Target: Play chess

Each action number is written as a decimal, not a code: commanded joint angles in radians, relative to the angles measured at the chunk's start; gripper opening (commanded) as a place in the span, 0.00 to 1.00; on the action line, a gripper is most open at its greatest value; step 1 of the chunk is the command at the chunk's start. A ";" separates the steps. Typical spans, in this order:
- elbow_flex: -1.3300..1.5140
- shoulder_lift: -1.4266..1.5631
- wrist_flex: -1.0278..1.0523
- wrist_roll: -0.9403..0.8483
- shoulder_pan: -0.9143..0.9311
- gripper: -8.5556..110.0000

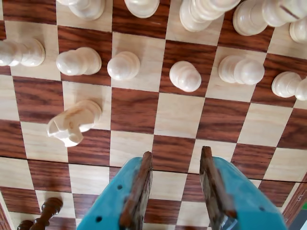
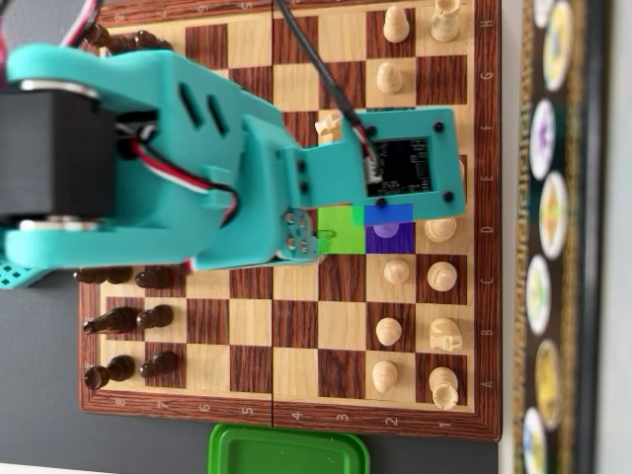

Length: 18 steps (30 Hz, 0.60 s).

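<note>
Chessboard [image 2: 296, 336]: wooden, fills most of the overhead view; bare squares across its middle. Early game by the look of it, nearly all men on their home ranks.

Arm [image 2: 148, 168]: teal, enters from the upper left of the overhead view and covers the board's centre, its camera module over the right-centre squares.

Green lid or tray [image 2: 286, 452]: bottom centre of the overhead view, off the board, apparently empty.

Gripper [image 1: 175, 158]: bottom centre of the wrist view, jaws set apart by about one square's width, nothing between them; it hangs over bare squares short of the pawn row.

White pieces: back rank along the top edge of the wrist view; pawn row [image 1: 123, 65] just below it, no pawn touching the jaws.

White knight [image 1: 73, 124]: left of centre in the wrist view, one rank forward of the pawns; judged already developed.

Dark pieces [image 2: 123, 319]: left edge of the overhead view, mostly hidden beneath the arm.

Coloured squares, green [image 2: 338, 225] and violet [image 2: 387, 229]: an overlay at centre right of the overhead view, likely marking a pawn move; that move appears not yet begun.
</note>
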 commanded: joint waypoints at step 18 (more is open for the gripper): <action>-0.229 -0.199 0.002 -0.005 -0.003 0.20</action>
